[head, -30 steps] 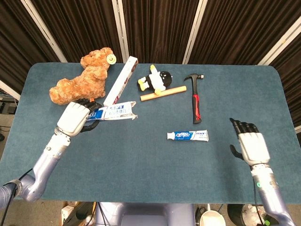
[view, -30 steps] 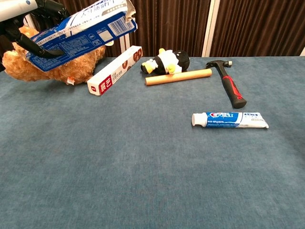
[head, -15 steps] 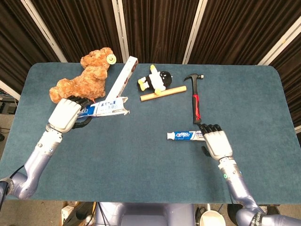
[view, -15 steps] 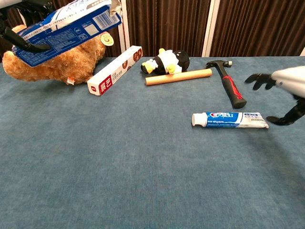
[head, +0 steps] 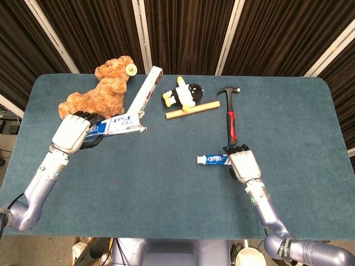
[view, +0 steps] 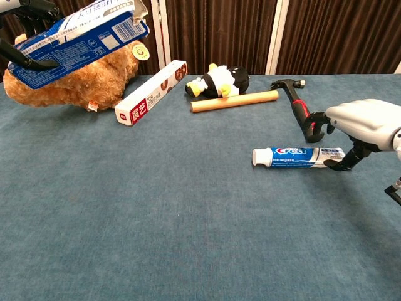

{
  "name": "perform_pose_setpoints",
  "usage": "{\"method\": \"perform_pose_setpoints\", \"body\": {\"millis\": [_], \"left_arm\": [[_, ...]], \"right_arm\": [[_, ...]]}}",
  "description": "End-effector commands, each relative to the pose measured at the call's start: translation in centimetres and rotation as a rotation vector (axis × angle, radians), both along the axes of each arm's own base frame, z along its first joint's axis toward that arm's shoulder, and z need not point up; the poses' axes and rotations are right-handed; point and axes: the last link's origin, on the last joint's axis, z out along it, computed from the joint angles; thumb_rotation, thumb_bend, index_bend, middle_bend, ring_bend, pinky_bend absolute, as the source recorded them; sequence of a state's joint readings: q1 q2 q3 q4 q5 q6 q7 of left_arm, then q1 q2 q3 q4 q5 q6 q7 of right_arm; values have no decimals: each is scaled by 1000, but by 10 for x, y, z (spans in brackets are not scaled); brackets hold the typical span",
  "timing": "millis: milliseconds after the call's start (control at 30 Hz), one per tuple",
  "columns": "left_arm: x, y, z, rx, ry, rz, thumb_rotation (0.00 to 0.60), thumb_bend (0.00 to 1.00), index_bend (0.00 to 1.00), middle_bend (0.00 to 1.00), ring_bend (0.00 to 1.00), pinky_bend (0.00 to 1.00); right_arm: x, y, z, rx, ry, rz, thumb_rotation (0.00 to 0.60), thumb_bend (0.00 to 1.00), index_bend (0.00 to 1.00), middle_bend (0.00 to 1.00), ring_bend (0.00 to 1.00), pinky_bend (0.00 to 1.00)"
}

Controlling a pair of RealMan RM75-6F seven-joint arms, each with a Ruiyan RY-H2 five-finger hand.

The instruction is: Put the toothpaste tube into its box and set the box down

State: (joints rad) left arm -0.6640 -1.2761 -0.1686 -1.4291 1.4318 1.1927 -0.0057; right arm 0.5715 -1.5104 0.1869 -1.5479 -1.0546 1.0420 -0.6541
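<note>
The blue and white toothpaste tube [head: 213, 160] lies flat on the table, cap to the left, also clear in the chest view [view: 294, 157]. My right hand [head: 243, 164] hovers over its tail end. In the chest view the right hand [view: 362, 123] arches its fingers above the tail while the thumb reaches down beside it, and nothing is gripped. My left hand [head: 72, 133] holds the blue and white toothpaste box [head: 120, 124] in the air at the left. Its open, torn end points right, and it shows tilted in the chest view [view: 75, 39].
A brown teddy bear [head: 97, 91] lies at the back left beside a long red and white box [head: 143, 94]. A penguin plush [head: 186, 94] and a wooden rod [head: 192, 110] lie at mid back. A red-handled hammer [head: 231, 119] lies just behind the tube.
My right hand came in from the right front and now sits over the tube's tail. My left hand carried the box a little left and back, toward the bear.
</note>
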Motion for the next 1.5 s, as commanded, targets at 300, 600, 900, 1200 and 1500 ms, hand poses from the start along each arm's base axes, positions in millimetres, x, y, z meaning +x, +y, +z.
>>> {"method": "perform_pose_setpoints", "body": {"millis": [300, 600, 900, 1200, 1500], "left_arm": [[0, 3, -1, 0, 10, 3, 600, 420, 396, 510, 461, 441], [1, 4, -5, -4, 16, 4, 600, 420, 397, 510, 461, 441], [3, 4, -9, -10, 16, 6, 600, 420, 397, 511, 461, 441], [11, 3, -22, -38, 10, -11, 600, 420, 398, 511, 461, 441], [37, -2, -53, -79, -54, -82, 600, 420, 398, 510, 461, 441]], "right_arm": [[-6, -11, -16, 18, 5, 0, 600, 359, 259, 332, 329, 242], [-17, -13, -24, 28, 19, -7, 600, 359, 388, 453, 443, 314], [-21, -12, -24, 9, 9, 9, 600, 360, 669, 688, 675, 571], [-20, -8, 14, -64, 10, 94, 600, 361, 674, 692, 679, 573], [-23, -9, 96, -201, 71, 166, 600, 361, 674, 692, 678, 573]]}}
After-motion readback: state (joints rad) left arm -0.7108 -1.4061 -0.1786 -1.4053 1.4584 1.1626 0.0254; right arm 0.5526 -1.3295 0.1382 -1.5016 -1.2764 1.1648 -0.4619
